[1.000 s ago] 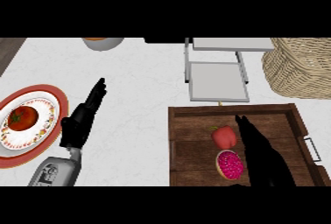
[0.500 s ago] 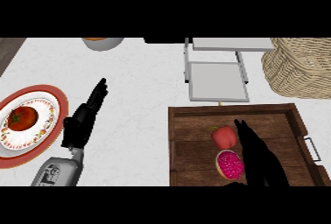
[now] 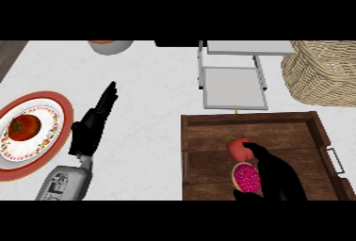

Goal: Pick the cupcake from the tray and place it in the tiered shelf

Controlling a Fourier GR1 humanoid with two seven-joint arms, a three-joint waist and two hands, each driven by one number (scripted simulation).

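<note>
The cupcake [image 3: 246, 178], with pink sprinkled icing, sits in the wooden tray [image 3: 208, 141] at the lower right. A red fruit [image 3: 237, 146] lies just above it. My right hand [image 3: 277, 175] is over the tray, pressed against the cupcake's right side and reaching up to the fruit; it hides part of the cupcake. The grey tiered shelf [image 3: 233, 87] stands beyond the tray's far edge. My left hand [image 3: 93, 126] rests open on the counter at the left, fingers straight and pointing away.
A wicker basket [image 3: 324, 70] stands right of the shelf. A red-rimmed plate [image 3: 57, 113] with a tomato on it lies at the far left, beside my left hand. A bowl [image 3: 110, 45] sits at the counter's far edge.
My right hand has drawn back and lower over the tray, its tip now at the red fruit beside the cupcake. The cupcake has hardly moved; my left hand has shifted slightly to the right.
</note>
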